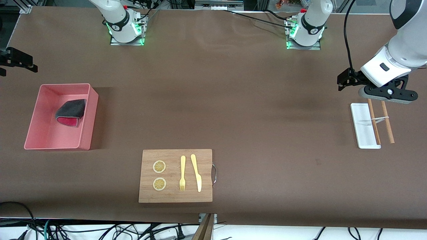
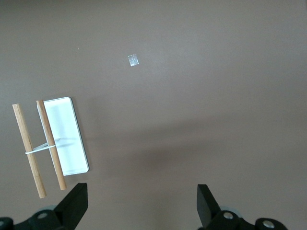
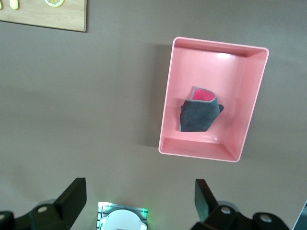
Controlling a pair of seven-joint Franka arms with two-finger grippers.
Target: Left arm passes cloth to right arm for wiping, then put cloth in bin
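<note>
The pink bin stands toward the right arm's end of the table. The cloth lies crumpled inside it, dark grey on top with a red-pink edge showing. The right wrist view looks down from high up on the bin and the cloth. My right gripper is open and empty above its own base, and it is at the left edge of the front view. My left gripper hangs over the table at the left arm's end, by the white tray. In its wrist view my left gripper is open with nothing between its fingers.
A wooden cutting board with a yellow fork, a knife and two lemon slices lies near the front camera. A white tray and two banded wooden sticks lie under the left gripper.
</note>
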